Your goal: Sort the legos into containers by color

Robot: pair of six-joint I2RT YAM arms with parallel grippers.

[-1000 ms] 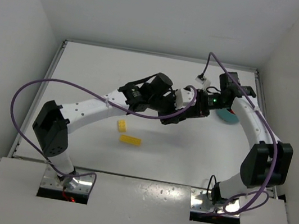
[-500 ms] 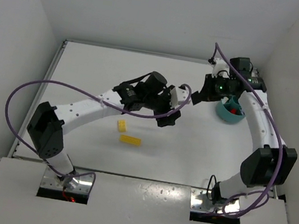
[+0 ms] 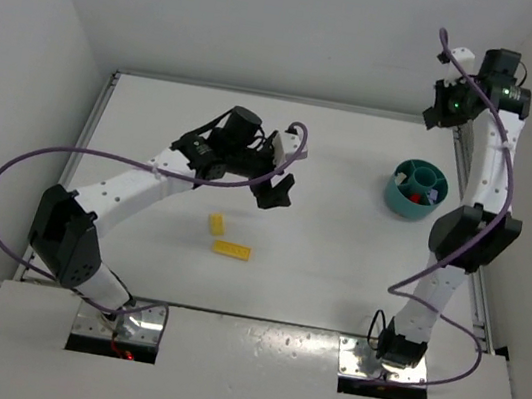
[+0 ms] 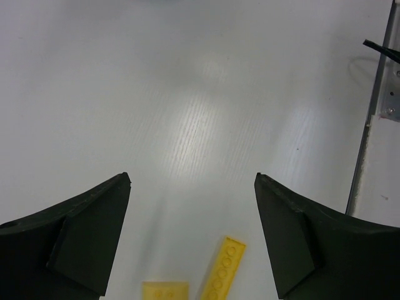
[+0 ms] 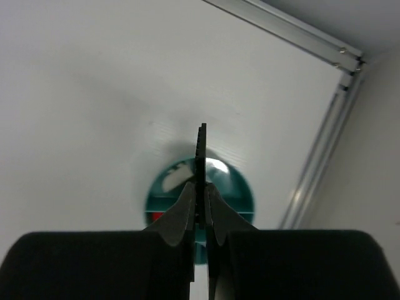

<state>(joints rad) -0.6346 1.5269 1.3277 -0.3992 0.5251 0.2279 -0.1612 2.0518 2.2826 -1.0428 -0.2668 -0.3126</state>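
Observation:
Two yellow legos lie on the white table: a small brick (image 3: 216, 223) and a long flat plate (image 3: 232, 249). In the left wrist view the plate (image 4: 223, 270) and the brick (image 4: 165, 290) lie at the bottom edge. My left gripper (image 3: 278, 189) is open and empty (image 4: 192, 181), hovering just beyond them. The teal bowl (image 3: 394, 202) stands at the right, with red and pale pieces inside. My right gripper (image 3: 431, 114) is raised high above and behind it. In the right wrist view this gripper (image 5: 202, 187) is shut on a thin black lego plate (image 5: 202, 150) seen edge-on, over the bowl (image 5: 245, 190).
A metal rail (image 5: 312, 175) runs along the table's right edge close to the bowl, and white walls enclose the table on three sides. A purple cable (image 3: 102, 148) loops over the left arm.
My right arm has lifted from the table's middle up and back to the far right, uncovering the bowl. My left gripper has drawn back to the left, away from the right gripper.

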